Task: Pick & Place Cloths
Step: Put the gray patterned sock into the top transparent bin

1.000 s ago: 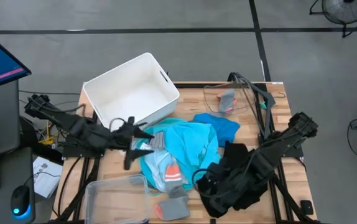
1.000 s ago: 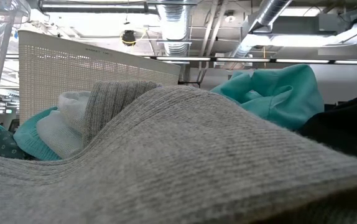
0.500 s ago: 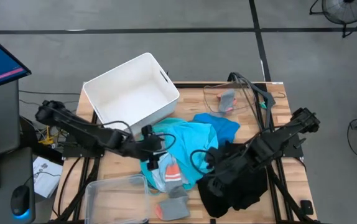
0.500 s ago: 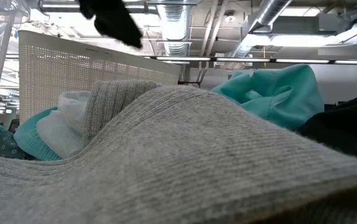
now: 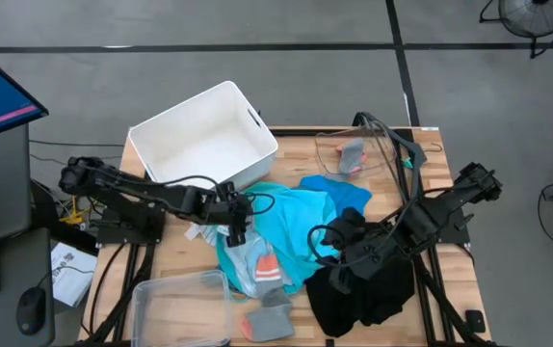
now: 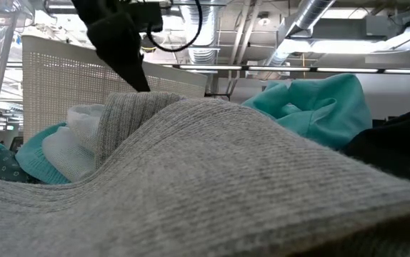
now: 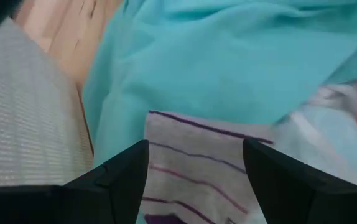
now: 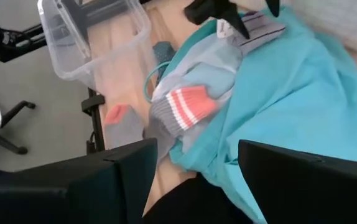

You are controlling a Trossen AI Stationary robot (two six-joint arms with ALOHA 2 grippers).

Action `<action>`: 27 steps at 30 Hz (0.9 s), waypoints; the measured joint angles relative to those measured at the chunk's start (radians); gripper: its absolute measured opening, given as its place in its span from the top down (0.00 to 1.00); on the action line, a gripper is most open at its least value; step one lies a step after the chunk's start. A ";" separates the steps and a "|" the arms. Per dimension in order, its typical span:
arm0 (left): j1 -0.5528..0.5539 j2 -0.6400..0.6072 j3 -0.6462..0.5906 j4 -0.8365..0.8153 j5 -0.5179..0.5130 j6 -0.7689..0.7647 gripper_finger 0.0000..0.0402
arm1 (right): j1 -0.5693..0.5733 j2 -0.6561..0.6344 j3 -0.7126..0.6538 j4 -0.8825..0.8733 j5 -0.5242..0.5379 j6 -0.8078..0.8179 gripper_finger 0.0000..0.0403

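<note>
Wooden table [image 5: 301, 145], left gripper [image 5: 237, 232] now over striped sock [image 7: 197, 168], fingers released, right gripper [image 5: 329, 241] fingers parted

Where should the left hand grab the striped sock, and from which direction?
Judging from the views, take the striped sock at its near end, coming straight down from above. It lies flat on the turquoise shirt, with its stripes running across the gap between the open fingers of the left hand, so closing there should pinch across its width. Go shallow, or the shirt may come up too.
</note>
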 joint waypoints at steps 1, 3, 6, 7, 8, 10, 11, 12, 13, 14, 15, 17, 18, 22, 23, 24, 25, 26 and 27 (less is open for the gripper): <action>0.002 0.003 -0.006 -0.006 0.001 0.000 0.39 | -0.004 -0.002 0.000 0.000 -0.012 0.001 0.46; 0.002 0.003 -0.009 0.004 0.007 0.005 0.39 | -0.009 -0.005 0.000 0.003 -0.036 0.014 0.46; -0.003 0.001 -0.014 0.010 0.008 0.046 0.39 | -0.016 -0.005 0.000 0.003 -0.040 0.019 0.46; -0.003 0.001 -0.015 0.007 0.006 0.062 0.40 | -0.016 -0.005 0.000 0.004 -0.038 0.019 0.46; -0.001 0.001 -0.015 0.009 0.005 0.078 0.40 | -0.017 -0.005 0.000 0.005 -0.036 0.019 0.46; 0.013 0.001 -0.014 0.004 0.016 0.104 0.43 | -0.027 -0.004 0.000 0.005 -0.035 0.020 0.46; 0.020 0.001 -0.014 -0.004 0.030 0.103 0.45 | -0.031 -0.001 0.000 0.008 -0.035 0.020 0.46; 0.026 0.001 -0.014 -0.010 0.043 0.098 0.48 | -0.032 0.002 0.000 0.012 -0.034 0.020 0.46; 0.031 0.001 -0.014 -0.015 0.057 0.087 0.52 | -0.032 0.004 0.000 0.013 -0.031 0.019 0.46; 0.034 0.001 -0.014 -0.017 0.072 0.074 0.56 | -0.032 0.005 0.000 0.013 -0.030 0.020 0.46; 0.036 0.001 -0.014 -0.017 0.083 0.063 0.60 | -0.032 0.005 0.000 0.013 -0.030 0.024 0.46; 0.040 0.002 -0.014 -0.014 0.091 0.046 0.70 | -0.032 0.004 0.000 0.015 -0.029 0.048 0.46; 0.040 0.009 -0.014 -0.010 0.090 0.040 0.75 | -0.027 0.005 0.000 0.014 -0.031 0.059 0.46; 0.040 0.025 -0.014 0.021 0.068 0.025 0.96 | 0.003 0.005 0.000 0.014 -0.033 0.062 0.46; 0.040 0.026 -0.014 0.034 0.067 0.016 0.97 | 0.011 0.005 0.000 0.012 -0.035 0.058 0.46; 0.038 0.022 -0.014 0.034 0.067 -0.005 0.98 | 0.020 0.005 0.000 0.013 -0.036 0.051 0.46; 0.033 0.018 -0.010 0.043 0.067 -0.031 0.99 | 0.027 0.005 0.000 0.016 -0.035 0.041 0.46; 0.022 0.010 0.003 0.052 0.068 -0.060 0.99 | 0.035 0.004 0.000 0.017 -0.035 0.030 0.46; 0.006 -0.003 0.016 0.056 0.070 -0.082 1.00 | 0.042 0.005 0.000 0.017 -0.035 0.023 0.46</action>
